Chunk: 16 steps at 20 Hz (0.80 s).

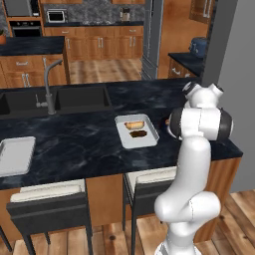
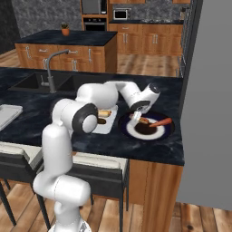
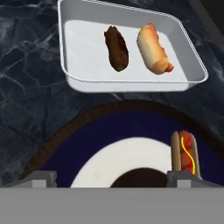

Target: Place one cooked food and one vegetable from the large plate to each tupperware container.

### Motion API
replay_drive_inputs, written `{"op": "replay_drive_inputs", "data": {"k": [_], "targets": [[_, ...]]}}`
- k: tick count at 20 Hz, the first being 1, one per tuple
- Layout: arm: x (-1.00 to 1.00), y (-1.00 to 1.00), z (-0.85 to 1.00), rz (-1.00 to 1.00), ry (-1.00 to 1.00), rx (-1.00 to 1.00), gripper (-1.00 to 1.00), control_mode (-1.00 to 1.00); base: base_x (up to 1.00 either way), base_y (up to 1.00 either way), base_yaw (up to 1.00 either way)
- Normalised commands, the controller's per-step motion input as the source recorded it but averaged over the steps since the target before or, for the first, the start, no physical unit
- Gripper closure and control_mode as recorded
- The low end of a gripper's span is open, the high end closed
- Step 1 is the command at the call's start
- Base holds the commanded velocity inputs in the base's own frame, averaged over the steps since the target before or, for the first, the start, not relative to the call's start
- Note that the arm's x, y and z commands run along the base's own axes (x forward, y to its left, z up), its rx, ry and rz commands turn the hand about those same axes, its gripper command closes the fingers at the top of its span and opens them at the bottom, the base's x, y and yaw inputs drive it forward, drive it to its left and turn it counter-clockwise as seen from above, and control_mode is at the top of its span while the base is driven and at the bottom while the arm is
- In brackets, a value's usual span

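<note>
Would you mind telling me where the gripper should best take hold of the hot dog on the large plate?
Probably across the middle of the hot dog, one finger on each long side of the bun, coming straight down from above. It lies flat and slim on the large plate, and the open gripper hangs just above the plate.

Dark marble counter (image 1: 84, 139), two grey trays (image 1: 136, 131) (image 1: 15, 155), large plate (image 2: 167, 130), sunken sink (image 1: 55, 99)
</note>
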Motion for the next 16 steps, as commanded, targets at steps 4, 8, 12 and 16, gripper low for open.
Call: {"op": "replay_drive_inputs", "data": {"k": [4, 8, 12, 16], "targets": [[0.1, 0.0, -0.06, -0.01, 0.12, 0.07, -1.0, -1.0, 0.0, 0.0, 0.0], [0.0, 0.01, -0.36, 0.0, 0.02, 0.09, -1.0, -1.0, 0.0, 0.0, 0.0], [0.04, 0.13, -0.37, 0.0, 0.0, 0.04, -1.0, -1.0, 0.0, 0.0, 0.0], [0.26, 0.0, 0.0, -0.01, -0.04, 0.0, -1.0, -1.0, 0.0, 0.0, 0.0]]}}
